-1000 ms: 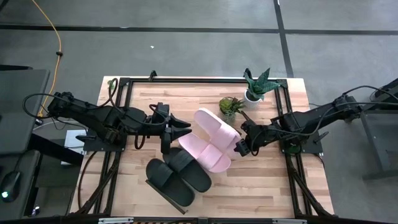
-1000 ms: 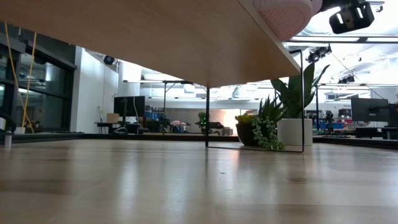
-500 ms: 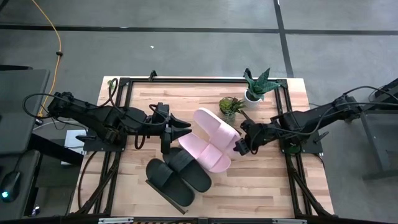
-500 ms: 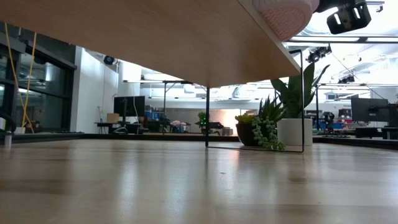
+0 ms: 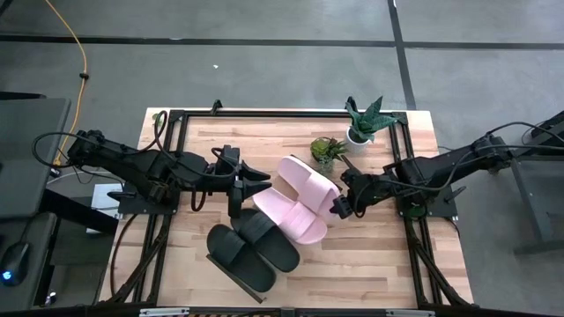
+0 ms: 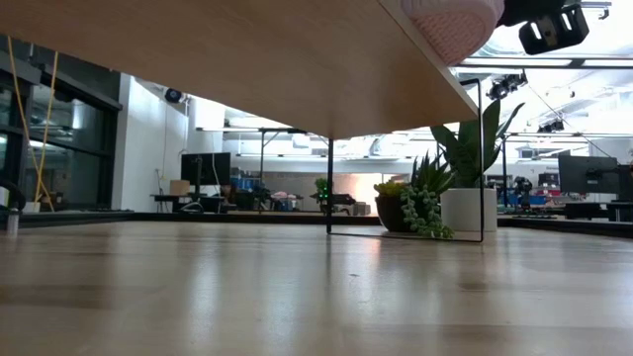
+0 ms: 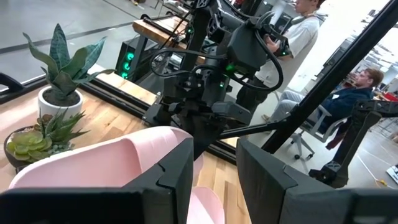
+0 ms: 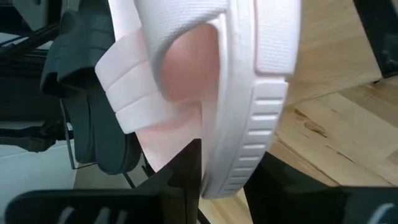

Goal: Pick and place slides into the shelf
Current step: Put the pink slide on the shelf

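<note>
Two light pink slides (image 5: 308,180) (image 5: 291,216) lie side by side at the right end of the shelf's wooden board, whose underside (image 6: 247,59) fills the top of the low view. One pink slide's end (image 6: 445,20) juts past the board's edge. Two black slides (image 5: 251,251) lie nearer the front left. My left gripper (image 5: 262,187) stands open at the pink pair's left end, nearly level. My right gripper (image 5: 337,208) slants down at their right end, open, with a pink sole's rim (image 8: 249,149) between its fingers. My left gripper has a pink slide's strap (image 7: 124,162) right beside one finger (image 7: 177,177) and some pink low in the gap; whether it touches I cannot tell. My right gripper straddles the rim at the pink slide's end, slanting down from the table's right; whether the fingers (image 8: 189,174) touch it I cannot tell.
Two potted plants (image 5: 363,121) (image 5: 328,150) stand at the far right, close to the pink slides. Black frame rails (image 5: 414,246) run along both sides of the table. Bare wood (image 5: 370,264) lies front right. One person sits and another stands beyond the table.
</note>
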